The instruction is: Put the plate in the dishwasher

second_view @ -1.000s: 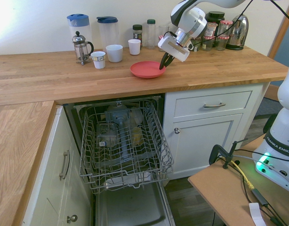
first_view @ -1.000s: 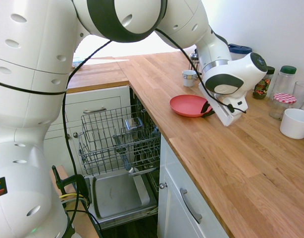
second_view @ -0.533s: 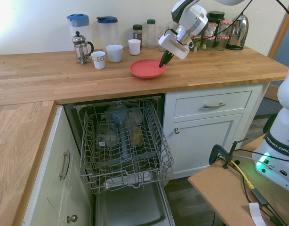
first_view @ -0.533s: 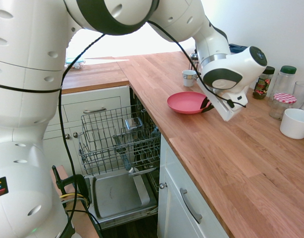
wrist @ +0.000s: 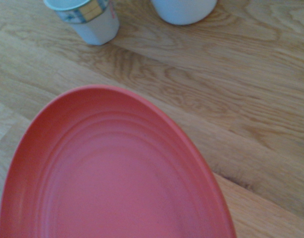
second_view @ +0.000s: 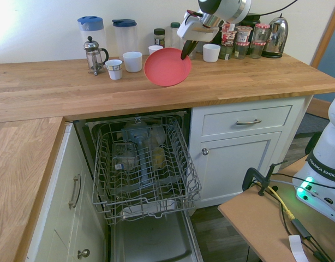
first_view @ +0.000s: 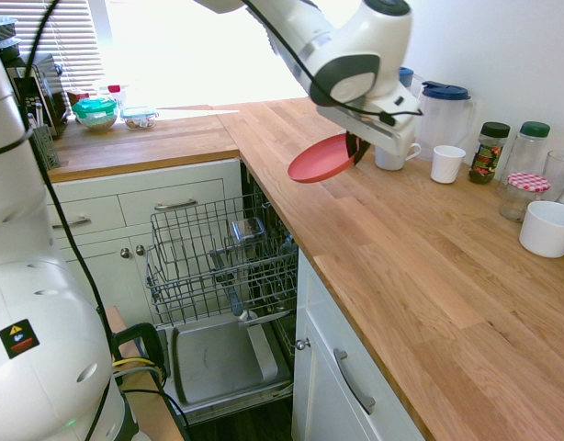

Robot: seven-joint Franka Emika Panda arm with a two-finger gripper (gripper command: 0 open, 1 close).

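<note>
The coral-red plate (first_view: 319, 159) (second_view: 167, 66) (wrist: 107, 173) hangs tilted in the air above the wooden counter (first_view: 401, 266). My gripper (first_view: 354, 147) (second_view: 185, 52) is shut on the plate's rim at its far edge. Below the counter the dishwasher (first_view: 222, 276) (second_view: 143, 169) stands open, with its grey wire rack (second_view: 140, 158) pulled out and the metal inner door (first_view: 218, 354) folded down. The rack holds a few items around a long grey-blue spray arm (second_view: 124, 155).
Cups (second_view: 114, 69), a white bowl (first_view: 547, 228), a French press (second_view: 94, 54), two blue-lidded jugs (second_view: 125, 35), jars (second_view: 241, 41) and a kettle (second_view: 275, 35) line the counter's back. White cabinets (second_view: 244, 147) flank the dishwasher.
The gripper has shut on the plate's rim and lifted it off the counter. The plate now hangs tilted in the air, shifted toward the dishwasher side.
</note>
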